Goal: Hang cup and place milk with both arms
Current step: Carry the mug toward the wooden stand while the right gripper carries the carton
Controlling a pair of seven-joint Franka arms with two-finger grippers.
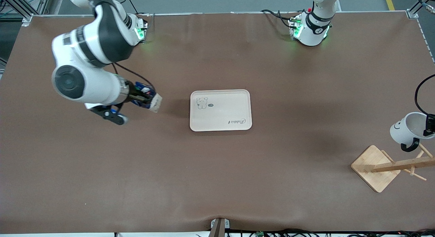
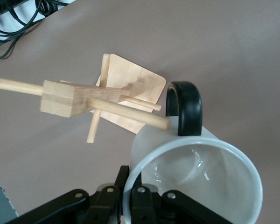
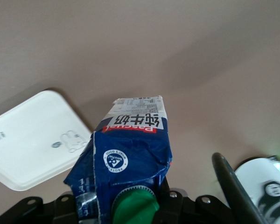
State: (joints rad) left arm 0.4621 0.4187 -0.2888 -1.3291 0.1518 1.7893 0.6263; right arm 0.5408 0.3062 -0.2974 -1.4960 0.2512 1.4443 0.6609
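Note:
My right gripper point(image 1: 138, 96) is shut on the milk carton point(image 1: 149, 99) and holds it tilted in the air over the bare table, between the right arm's end and the white tray point(image 1: 221, 109). The right wrist view shows the carton point(image 3: 128, 144) with its green cap point(image 3: 134, 207) between the fingers of that gripper point(image 3: 123, 198). My left gripper point(image 1: 430, 125) is shut on the rim of the white cup point(image 1: 406, 128), held tilted just above the wooden rack point(image 1: 377, 167). In the left wrist view the gripper point(image 2: 129, 193) pinches the cup's rim point(image 2: 196, 177), and the black handle point(image 2: 183, 107) is next to a rack peg point(image 2: 130, 114).
The tray, with a rabbit drawing, lies flat at the table's middle and also shows in the right wrist view point(image 3: 32, 140). The rack's square base stands near the left arm's end of the table, nearer to the front camera than the tray.

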